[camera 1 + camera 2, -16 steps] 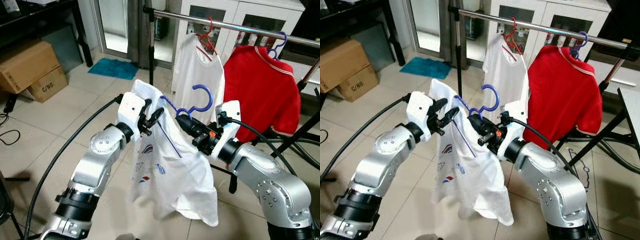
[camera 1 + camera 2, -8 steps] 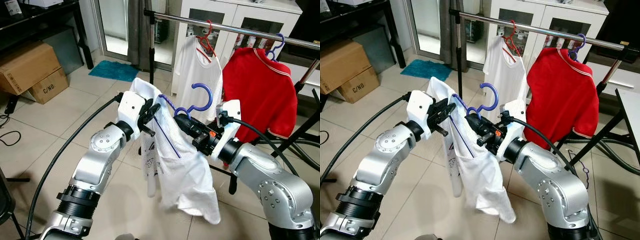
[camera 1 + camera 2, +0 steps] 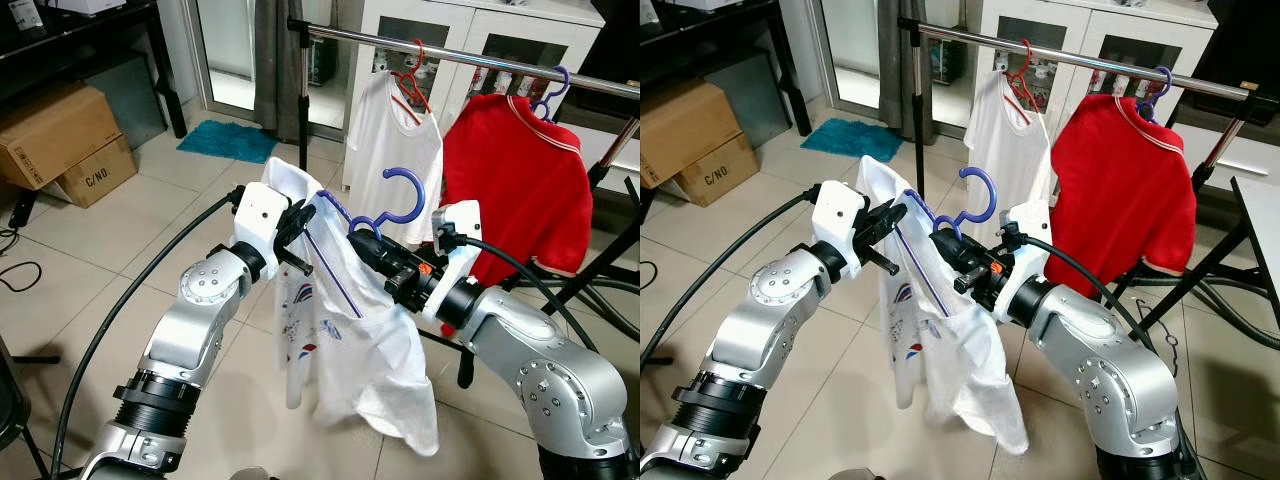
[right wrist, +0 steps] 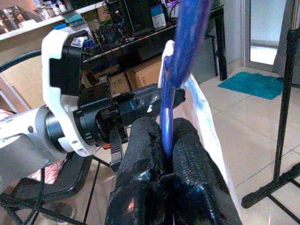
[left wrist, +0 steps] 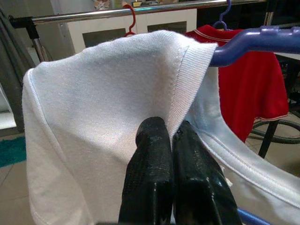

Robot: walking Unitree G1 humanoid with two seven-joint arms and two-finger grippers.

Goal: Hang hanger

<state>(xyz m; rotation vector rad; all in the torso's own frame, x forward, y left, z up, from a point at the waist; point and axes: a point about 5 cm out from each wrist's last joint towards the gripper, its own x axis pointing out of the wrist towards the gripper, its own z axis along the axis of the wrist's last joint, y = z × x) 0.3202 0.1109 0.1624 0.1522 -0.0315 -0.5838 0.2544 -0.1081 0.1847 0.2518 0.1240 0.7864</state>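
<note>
A blue hanger [image 3: 392, 203] with a white printed T-shirt [image 3: 345, 340] draped over it hangs in front of me, below the clothes rail [image 3: 450, 47]. My right gripper [image 3: 366, 238] is shut on the hanger just under its hook; its fingers [image 4: 187, 161] clamp the blue bar [image 4: 176, 70]. My left gripper [image 3: 297, 222] is shut on the shirt's collar edge [image 5: 190, 75] at the hanger's left end. The shirt droops below both grippers.
On the rail hang a white shirt [image 3: 392, 135] on a red hanger [image 3: 412, 78] and a red shirt [image 3: 520, 170] on a blue hanger. The rail's black post [image 3: 302, 90] stands behind. Cardboard boxes [image 3: 65, 135] sit at the left, cables [image 3: 590, 300] on the floor at the right.
The left gripper has closed on the shirt's collar at the hanger's end, and the shirt sits about as far along the hanger as before. The right gripper has kept its hold.
</note>
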